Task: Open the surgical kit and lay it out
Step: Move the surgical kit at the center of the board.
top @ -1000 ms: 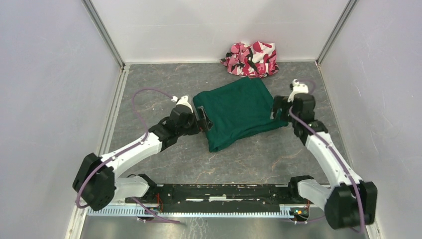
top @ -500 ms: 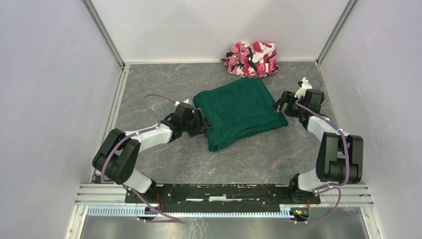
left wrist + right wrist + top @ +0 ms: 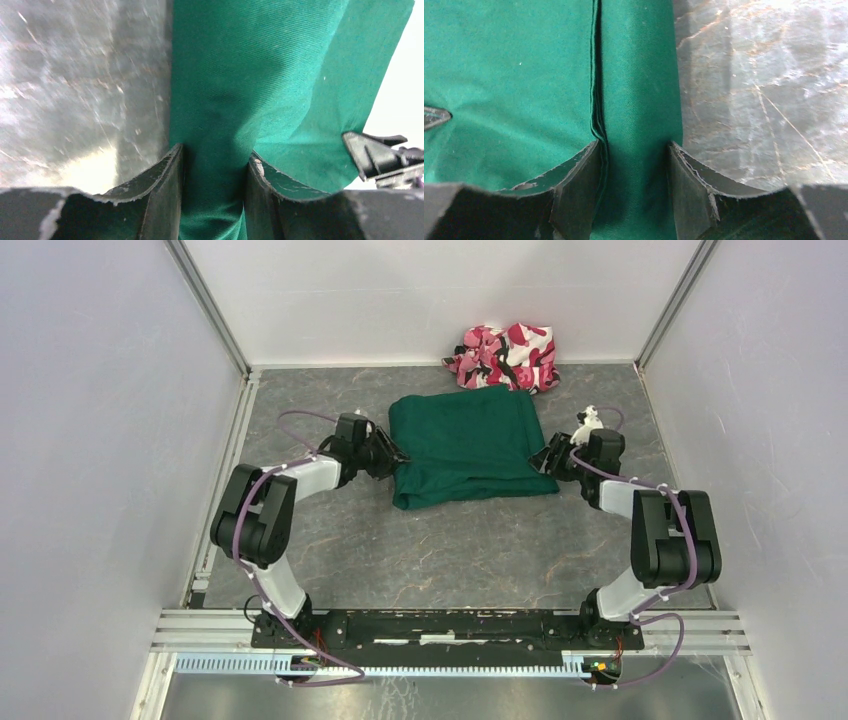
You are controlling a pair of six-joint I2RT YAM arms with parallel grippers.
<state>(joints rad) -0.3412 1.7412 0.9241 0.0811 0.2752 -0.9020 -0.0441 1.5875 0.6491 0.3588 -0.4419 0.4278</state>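
The surgical kit (image 3: 465, 445) is a dark green cloth-wrapped bundle lying mid-table, folded shut. My left gripper (image 3: 395, 458) is at its left edge, and in the left wrist view the green cloth (image 3: 260, 75) bunches into the gap and presses against both fingers (image 3: 165, 175), so my left gripper (image 3: 215, 156) is shut on that edge. My right gripper (image 3: 545, 458) is at the bundle's right edge. There a folded hem of the cloth (image 3: 639, 90) fills the space between its fingers (image 3: 686, 172), with my right gripper (image 3: 634, 150) shut on it.
A pink, white and black camouflage cloth bundle (image 3: 505, 358) lies against the back wall, just beyond the kit. White walls and metal rails (image 3: 228, 455) close in the grey marbled table (image 3: 450, 550) on three sides.
Both grippers have narrowed onto the kit's edges. The bundle has turned squarer to the table and shifted back and left. Both arms have folded back, elbows drawn in.
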